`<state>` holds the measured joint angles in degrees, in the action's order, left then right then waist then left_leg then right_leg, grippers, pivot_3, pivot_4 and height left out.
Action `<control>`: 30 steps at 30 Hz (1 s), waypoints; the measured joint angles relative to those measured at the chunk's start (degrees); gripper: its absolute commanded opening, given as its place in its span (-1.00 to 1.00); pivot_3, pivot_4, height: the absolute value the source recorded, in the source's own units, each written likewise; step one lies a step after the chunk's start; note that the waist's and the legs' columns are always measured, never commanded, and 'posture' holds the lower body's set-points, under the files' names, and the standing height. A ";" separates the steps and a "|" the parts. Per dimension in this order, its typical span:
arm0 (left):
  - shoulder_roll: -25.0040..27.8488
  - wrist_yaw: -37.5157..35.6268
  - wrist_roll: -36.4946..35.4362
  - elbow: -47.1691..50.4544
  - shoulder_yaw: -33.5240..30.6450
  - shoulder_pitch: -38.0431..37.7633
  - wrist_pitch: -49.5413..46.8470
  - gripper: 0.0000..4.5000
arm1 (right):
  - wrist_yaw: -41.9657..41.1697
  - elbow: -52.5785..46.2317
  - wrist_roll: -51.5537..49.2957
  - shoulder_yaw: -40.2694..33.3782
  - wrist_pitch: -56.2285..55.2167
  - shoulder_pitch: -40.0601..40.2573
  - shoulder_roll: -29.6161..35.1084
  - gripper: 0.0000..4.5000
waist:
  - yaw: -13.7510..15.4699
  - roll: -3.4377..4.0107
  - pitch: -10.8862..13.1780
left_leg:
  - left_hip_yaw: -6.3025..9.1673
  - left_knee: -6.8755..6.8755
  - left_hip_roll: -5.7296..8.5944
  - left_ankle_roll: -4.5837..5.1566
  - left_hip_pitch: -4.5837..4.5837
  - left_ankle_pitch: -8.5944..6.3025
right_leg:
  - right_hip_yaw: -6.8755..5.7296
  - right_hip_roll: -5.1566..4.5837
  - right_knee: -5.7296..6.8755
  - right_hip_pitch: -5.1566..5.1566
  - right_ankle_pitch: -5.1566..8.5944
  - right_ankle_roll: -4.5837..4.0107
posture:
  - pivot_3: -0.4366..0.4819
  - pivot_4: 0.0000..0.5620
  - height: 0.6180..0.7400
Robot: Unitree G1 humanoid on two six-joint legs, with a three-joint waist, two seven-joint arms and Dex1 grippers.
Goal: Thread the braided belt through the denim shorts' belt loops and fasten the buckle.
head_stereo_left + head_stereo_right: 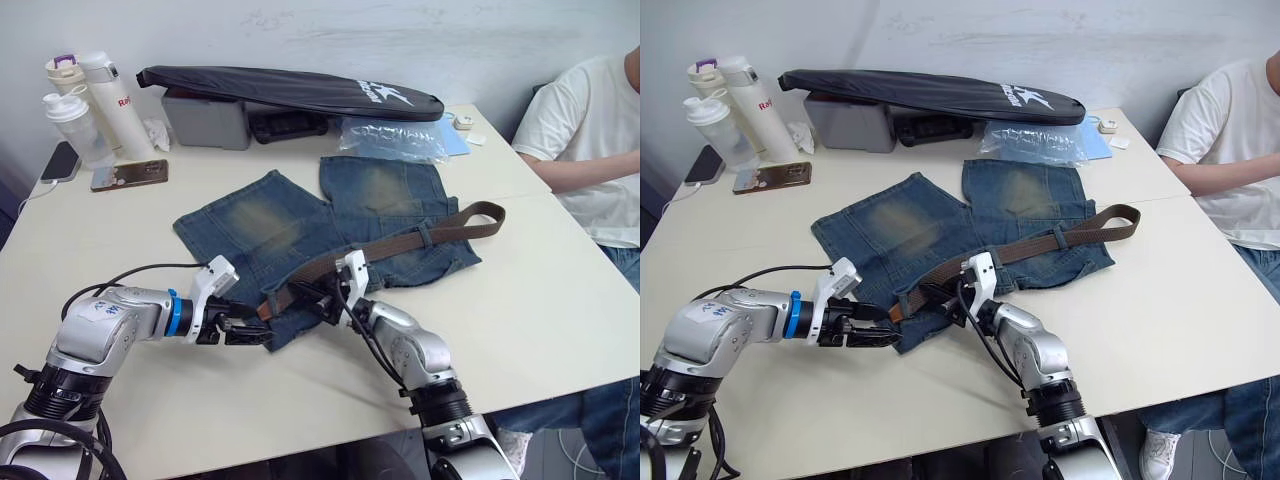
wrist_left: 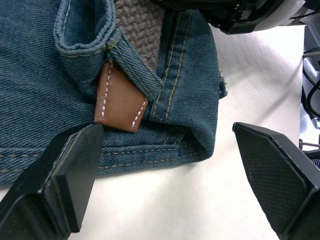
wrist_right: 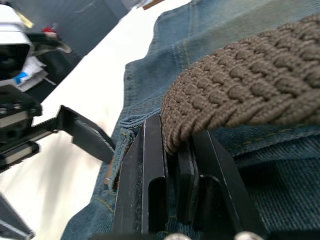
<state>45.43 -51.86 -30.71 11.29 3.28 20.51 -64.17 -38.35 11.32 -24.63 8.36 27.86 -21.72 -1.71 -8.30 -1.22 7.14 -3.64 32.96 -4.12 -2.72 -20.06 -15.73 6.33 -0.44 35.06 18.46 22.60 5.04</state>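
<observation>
You can read red letters "Ra" on the white bottle (image 1: 112, 100) at the table's far left.

The denim shorts (image 1: 300, 225) are faded, matt cotton cloth with raised yellow stitching. The braided belt (image 3: 250, 95) is a coarse woven strap, rough and dull, and its tan tip (image 2: 120, 100) looks like smooth leather with white stitches. My finger pads (image 2: 272, 172) are black, matt, finely textured plastic. The table (image 1: 540, 300) is smooth and pale.
</observation>
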 measured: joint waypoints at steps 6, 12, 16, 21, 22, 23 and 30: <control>0.21 0.12 -0.43 -0.51 -0.26 0.90 -0.02 1.00 | 0.33 -2.59 -0.64 -0.28 4.45 0.14 1.69 -0.53 | 0.50 0.02 -0.01 | 0.04 0.03 0.01 -0.05 0.14 -0.03 | -0.04 -0.04 -0.05 0.05 0.02 -0.03 | -0.05 -0.47 1.00; 1.61 -0.65 -0.42 -2.40 -1.06 3.58 1.75 1.00 | 1.67 -16.14 -2.67 0.10 14.65 5.18 8.39 0.76 | 2.26 0.57 0.18 | 0.05 0.07 0.11 -0.19 -0.14 -0.20 | -0.06 -0.16 -0.37 0.18 0.02 -0.04 | -0.05 -0.47 1.00; 2.33 -1.31 -0.32 -3.71 -1.07 4.10 3.32 1.00 | 4.11 -26.33 -4.86 -1.23 22.03 7.91 14.09 0.96 | 4.08 0.59 0.21 | 0.14 0.08 0.33 -0.11 -0.26 -0.25 | -0.08 -0.38 -0.59 0.15 0.03 -0.04 | -0.05 -0.47 1.00; 4.02 -3.55 -0.32 -5.26 -0.98 4.26 5.00 1.00 | 4.85 -38.62 -8.12 -4.89 30.62 11.97 25.90 0.96 | 5.29 0.53 0.33 | 0.12 0.05 0.64 0.20 -0.49 -0.36 | -0.40 -1.01 -0.90 0.18 0.03 -0.05 | -0.05 -0.47 1.00; 4.43 -4.12 -0.32 -5.28 -0.98 4.31 5.26 1.00 | 4.61 -40.68 -7.99 -4.92 30.90 12.38 28.74 0.96 | 5.28 0.57 0.34 | 0.10 0.05 0.66 0.24 -0.54 -0.37 | -0.52 -1.08 -0.98 0.17 0.02 -0.04 | -0.05 -0.47 1.00; 4.82 -4.60 -0.33 -5.30 -0.98 4.32 5.57 1.00 | 4.32 -42.27 -7.56 -5.25 30.82 12.62 31.95 0.96 | 5.23 0.59 0.36 | 0.09 0.04 0.68 0.26 -0.57 -0.37 | -0.64 -1.15 -1.04 0.17 0.02 -0.04 | -0.05 -0.47 1.00; 3.26 -6.31 -1.60 -5.20 -1.24 4.40 6.40 1.00 | 2.59 -44.81 -1.74 -9.36 26.92 11.05 47.37 0.28 | 5.25 0.87 0.50 | 0.13 -0.01 0.56 0.46 -0.67 -0.33 | -1.06 -1.12 -1.12 0.24 0.04 -0.06 | -0.05 -0.47 1.00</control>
<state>48.69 -58.17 -32.31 6.09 2.04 24.91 -57.77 -35.76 -33.49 -26.37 -1.00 54.79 -10.67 45.67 -3.05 -0.35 7.64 -3.52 32.95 -3.56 -2.26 -20.73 -16.06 5.26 -1.56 33.95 18.70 22.63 4.98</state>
